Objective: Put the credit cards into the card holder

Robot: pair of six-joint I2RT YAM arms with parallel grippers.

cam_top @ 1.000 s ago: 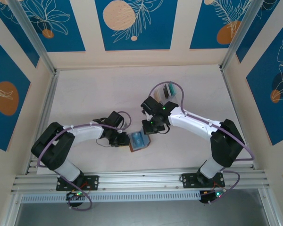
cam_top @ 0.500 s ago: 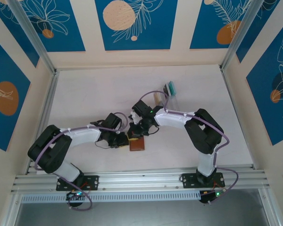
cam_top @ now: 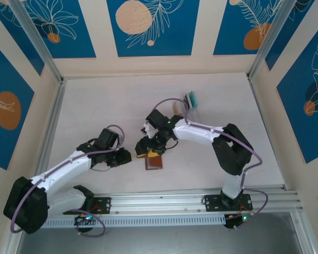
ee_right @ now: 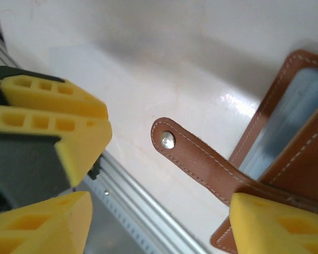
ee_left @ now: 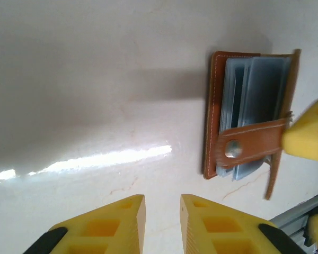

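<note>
Card holder (ee_left: 249, 106) lay mid-bench (cam_top: 95, 116), near side, snap tab (ee_right: 201, 159) unfastened. Right tool (cam_top: 146, 151) spread wide over its left edge, empty. Left tool (ee_left: 161, 207) just left, fingers narrowly apart, empty. Credit cards (cam_top: 191, 99) far right

surface: pale table (cam_top: 95, 114); front middle: brown card holder (cam_top: 155, 162); far right: clear rack (cam_top: 194, 108), well apart

Right gripper (cam_top: 147, 148) crowds the card holder (cam_top: 154, 162); far-left table (cam_top: 90, 106) lies bare
</note>
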